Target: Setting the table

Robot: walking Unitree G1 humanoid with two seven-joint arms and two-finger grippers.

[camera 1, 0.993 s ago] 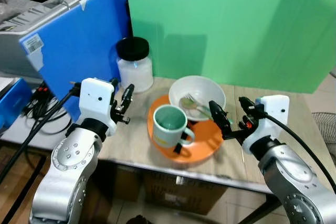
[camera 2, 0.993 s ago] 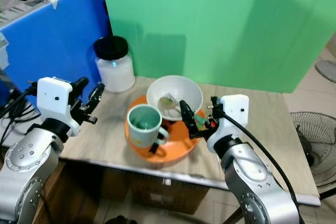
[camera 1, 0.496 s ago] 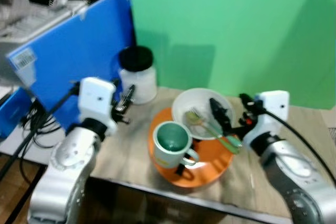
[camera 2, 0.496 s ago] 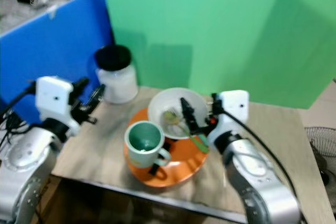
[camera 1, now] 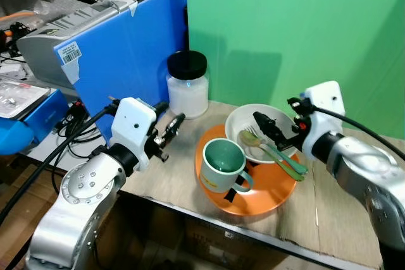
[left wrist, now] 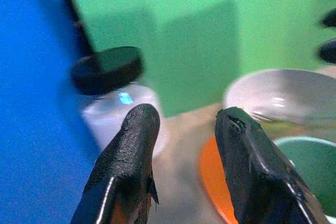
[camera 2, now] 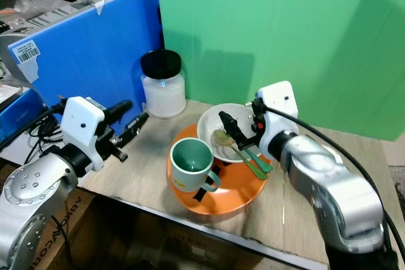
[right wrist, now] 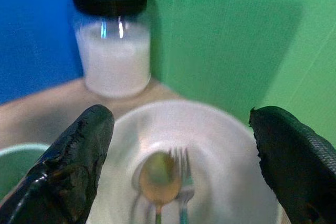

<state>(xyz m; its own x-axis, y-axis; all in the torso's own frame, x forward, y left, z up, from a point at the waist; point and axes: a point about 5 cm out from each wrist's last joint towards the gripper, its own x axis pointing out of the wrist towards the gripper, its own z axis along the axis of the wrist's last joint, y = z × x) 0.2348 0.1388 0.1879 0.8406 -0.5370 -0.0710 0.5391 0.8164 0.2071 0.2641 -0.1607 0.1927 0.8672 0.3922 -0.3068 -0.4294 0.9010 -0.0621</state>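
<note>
— Where was the crockery?
— Stacked on the table: orange plate near the front edge, green mug standing upright on it, white bowl resting on the plate's far rim. Held a spoon and a fork (green handles sticking out over the rim).
— And the right gripper?
— Hovered just over the bowl, fingers spread wide, gripping nothing.
— The left gripper?
— Sat above the table left of the plate, pointed toward a black-lidded jar of white powder. Fingers narrowly parted, empty.
</note>
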